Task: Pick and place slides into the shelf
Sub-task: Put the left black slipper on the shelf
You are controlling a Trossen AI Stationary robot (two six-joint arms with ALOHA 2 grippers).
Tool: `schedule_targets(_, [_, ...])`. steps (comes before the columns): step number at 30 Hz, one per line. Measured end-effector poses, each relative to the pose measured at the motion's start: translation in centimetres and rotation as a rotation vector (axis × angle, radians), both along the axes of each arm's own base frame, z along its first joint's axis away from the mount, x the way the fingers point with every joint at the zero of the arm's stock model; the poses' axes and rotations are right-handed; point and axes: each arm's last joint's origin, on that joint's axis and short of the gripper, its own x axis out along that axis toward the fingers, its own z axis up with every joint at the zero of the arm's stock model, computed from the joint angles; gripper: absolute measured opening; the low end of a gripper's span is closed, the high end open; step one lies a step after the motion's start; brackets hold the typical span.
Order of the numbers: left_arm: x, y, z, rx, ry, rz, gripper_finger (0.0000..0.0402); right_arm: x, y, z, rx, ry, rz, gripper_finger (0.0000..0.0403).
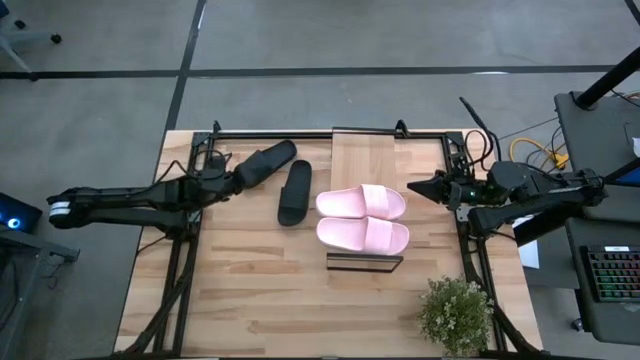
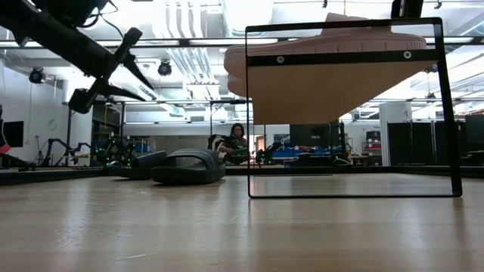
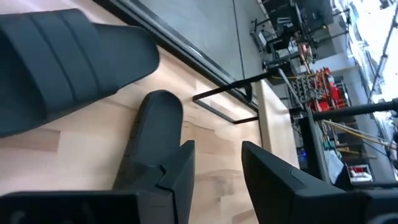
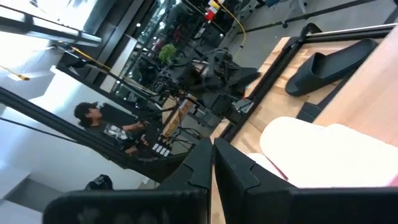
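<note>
Two pale pink slides (image 1: 362, 202) (image 1: 364, 236) lie side by side, soles down, on the shelf (image 1: 365, 150), a light-wood plank on a thin black frame (image 2: 352, 113). Two black slides rest on the tabletop left of it, one slanted (image 1: 266, 163) and one lengthwise (image 1: 295, 192). My left gripper (image 1: 243, 176) hovers open above the slanted slide's near end, well clear of it in the low view (image 2: 102, 72). Only bare table shows between its fingers (image 3: 217, 155). My right gripper (image 1: 415, 188) hangs shut in the air just right of the pink slides (image 4: 323, 149).
A potted plant (image 1: 455, 315) stands at the table's near right corner. Black rails (image 1: 300, 131) run along the far edge. Bare wood lies in front of the shelf and the black slides. A person (image 2: 238, 136) sits in the room beyond the table.
</note>
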Motion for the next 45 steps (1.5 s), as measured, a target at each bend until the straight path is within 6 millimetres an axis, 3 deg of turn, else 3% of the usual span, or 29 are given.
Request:
schedule_targets(8, [-0.7,0.0,-2.1,-0.068,0.1,0.061,0.0116,0.0,0.1,0.6,0.004,-0.064,0.016,0.0009])
schedule_targets(24, [-1.5,0.7,-4.0,-0.096,0.218,0.13,0.0116,0.2,0.1,1.0,0.024,-0.102,0.026,0.0009])
schedule_targets(34, [-2.1,1.0,-7.0,-0.135,0.092,0.119,0.0116,0.5,0.2,1.0,0.035,-0.107,0.046,0.0009])
schedule_targets(45, [-3.0,1.7,-7.7,-0.144,0.062,0.173,0.0116,1.0,0.4,1.0,0.047,-0.113,0.056,0.0009])
